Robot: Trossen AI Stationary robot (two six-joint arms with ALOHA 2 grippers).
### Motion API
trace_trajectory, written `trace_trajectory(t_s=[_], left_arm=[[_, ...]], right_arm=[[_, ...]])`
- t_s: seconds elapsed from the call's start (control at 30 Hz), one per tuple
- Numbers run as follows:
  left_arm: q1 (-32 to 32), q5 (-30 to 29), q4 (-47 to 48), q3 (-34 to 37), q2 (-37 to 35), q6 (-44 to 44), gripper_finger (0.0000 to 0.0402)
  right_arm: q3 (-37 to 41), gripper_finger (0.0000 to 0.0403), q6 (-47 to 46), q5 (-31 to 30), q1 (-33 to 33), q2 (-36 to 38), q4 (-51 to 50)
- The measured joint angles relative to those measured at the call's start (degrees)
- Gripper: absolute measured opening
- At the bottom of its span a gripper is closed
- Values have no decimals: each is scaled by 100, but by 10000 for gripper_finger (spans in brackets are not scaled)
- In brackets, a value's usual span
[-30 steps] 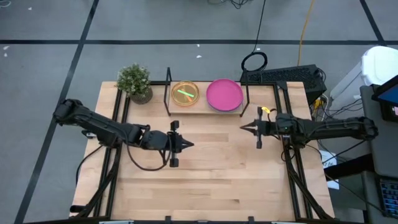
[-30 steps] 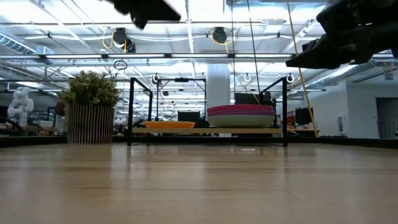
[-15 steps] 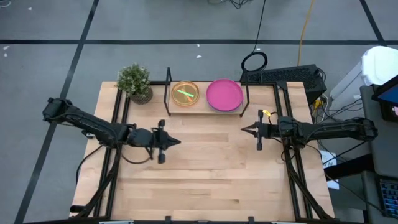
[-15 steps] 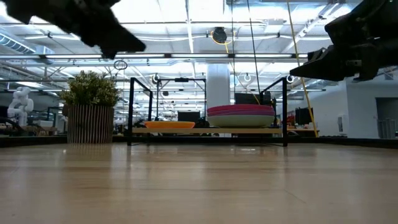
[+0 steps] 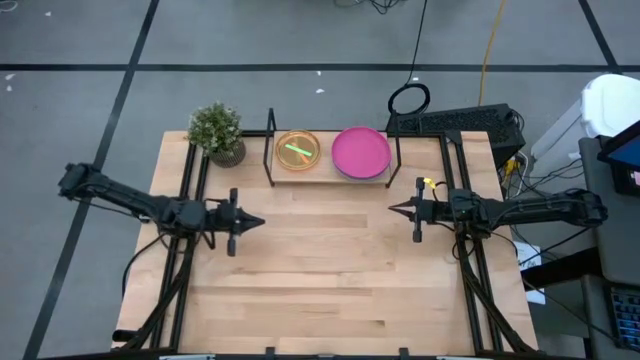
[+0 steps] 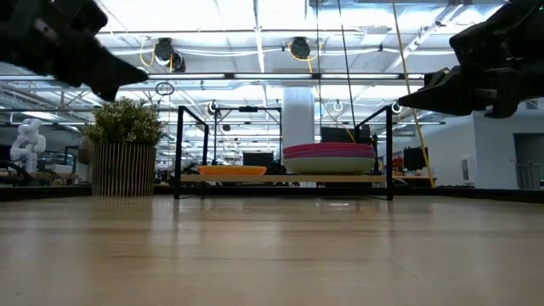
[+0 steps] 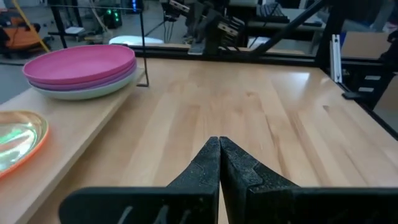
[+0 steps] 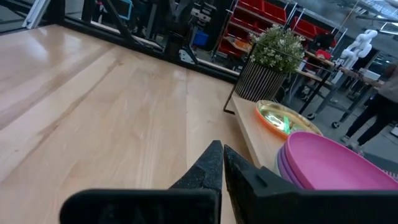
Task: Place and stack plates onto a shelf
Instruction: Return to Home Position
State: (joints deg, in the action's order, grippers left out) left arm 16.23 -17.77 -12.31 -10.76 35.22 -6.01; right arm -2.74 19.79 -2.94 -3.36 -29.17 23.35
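Note:
The shelf [image 5: 330, 178] stands at the table's far edge, a light board in a black wire frame. On its right half lies a stack of large plates [image 5: 361, 151] with a magenta one on top [image 7: 81, 64] [image 8: 336, 163]. On its left half rests a stack of small translucent plates [image 5: 297, 150], orange with lime-green showing [image 8: 277, 118]. My left gripper [image 5: 262, 222] is shut and empty, above the table's left side. My right gripper [image 5: 390, 208] is shut and empty, above the table's right side, in front of the shelf.
A potted plant [image 5: 217, 131] stands at the far left corner beside the shelf. A keyboard [image 5: 455, 122] and cable loop [image 5: 409, 98] lie off the far right corner. Bare wood [image 5: 330, 270] stretches between the arms and toward the near edge.
My left arm has drawn back toward the table's left edge, its shut gripper sliding from the table's middle to the left side and a little toward the far edge. My right arm has kept nearly still.

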Motion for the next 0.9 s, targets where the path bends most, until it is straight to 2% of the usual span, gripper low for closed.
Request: trace_trajectory(t_s=[0.37, 0.63, 0.9], left_arm=[[-2, 283, 32, 992, -1610, 227, 3], [-2, 285, 404, 1022, -2215, 545, 3], [-2, 282, 919, 1012, -2736, 442, 3]], right_arm=[[13, 0, -4, 2, -4, -2, -4], [17, 0, -61, 4, -7, 44, -35], [24, 0, -20, 10, -86, 394, -370]])
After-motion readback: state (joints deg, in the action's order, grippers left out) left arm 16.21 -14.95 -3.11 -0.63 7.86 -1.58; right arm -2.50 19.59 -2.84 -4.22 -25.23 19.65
